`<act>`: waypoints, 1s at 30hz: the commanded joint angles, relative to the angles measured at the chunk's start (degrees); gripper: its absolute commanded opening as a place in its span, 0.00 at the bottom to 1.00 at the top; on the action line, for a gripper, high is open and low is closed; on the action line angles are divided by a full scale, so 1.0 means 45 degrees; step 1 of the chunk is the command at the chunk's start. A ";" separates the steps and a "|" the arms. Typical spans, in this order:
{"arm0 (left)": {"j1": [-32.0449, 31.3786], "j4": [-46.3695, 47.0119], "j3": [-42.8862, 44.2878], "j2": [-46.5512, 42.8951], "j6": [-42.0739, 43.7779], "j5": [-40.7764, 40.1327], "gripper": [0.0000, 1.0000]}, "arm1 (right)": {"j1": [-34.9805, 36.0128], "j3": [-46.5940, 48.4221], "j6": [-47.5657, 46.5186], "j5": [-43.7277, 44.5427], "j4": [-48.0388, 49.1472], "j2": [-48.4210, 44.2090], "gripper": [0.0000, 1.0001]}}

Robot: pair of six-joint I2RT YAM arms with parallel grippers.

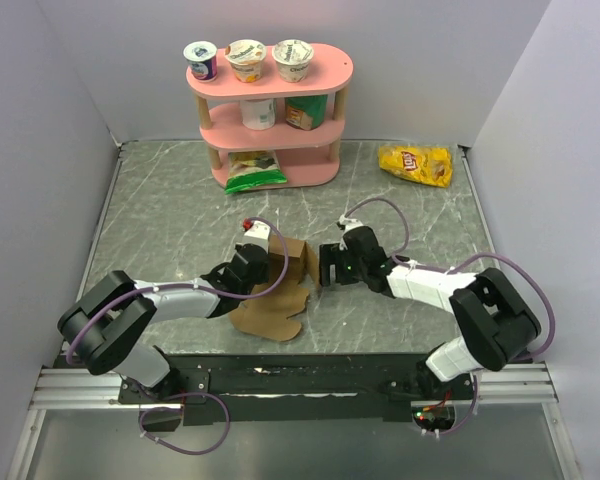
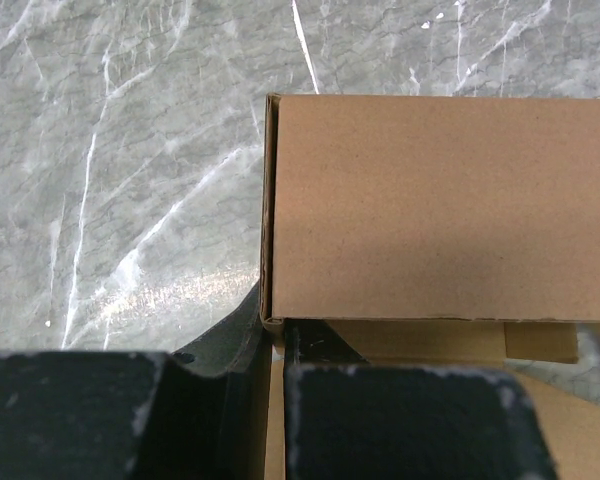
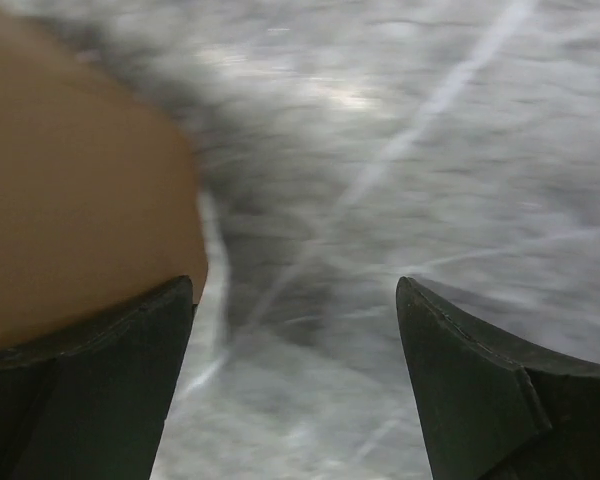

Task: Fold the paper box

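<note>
The paper box (image 1: 272,312) is brown cardboard lying partly flat at the table's middle, with one wall (image 1: 294,262) folded upright. My left gripper (image 1: 270,262) is shut on a thin upright cardboard panel. In the left wrist view that panel's edge runs between the gripper's (image 2: 270,345) dark fingers, and a broad box panel (image 2: 430,200) lies just beyond. My right gripper (image 1: 325,266) stands open just right of the raised wall. In the right wrist view the cardboard (image 3: 80,190) sits against the left finger (image 3: 130,370), and only table shows between the gripper's (image 3: 295,290) tips.
A pink three-tier shelf (image 1: 270,86) at the back holds yogurt cups (image 1: 246,58), with a green bag (image 1: 253,172) at its foot. A yellow chip bag (image 1: 415,165) lies at the back right. Grey walls close in the marbled table (image 1: 160,220).
</note>
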 commanded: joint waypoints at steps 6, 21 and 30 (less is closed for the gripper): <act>0.0003 -0.0408 0.0241 0.0244 -0.0001 0.0220 0.01 | 0.0661 0.0466 -0.0064 -0.0661 0.1108 -0.0760 0.90; 0.0023 -0.0389 0.0183 0.0186 -0.0098 0.0531 0.01 | 0.2400 0.0936 0.1341 0.0313 0.2923 0.0883 0.94; 0.0003 -0.0271 0.0124 0.0127 -0.0118 0.0884 0.01 | 0.2946 0.0721 0.1870 0.2149 0.4154 0.0981 1.00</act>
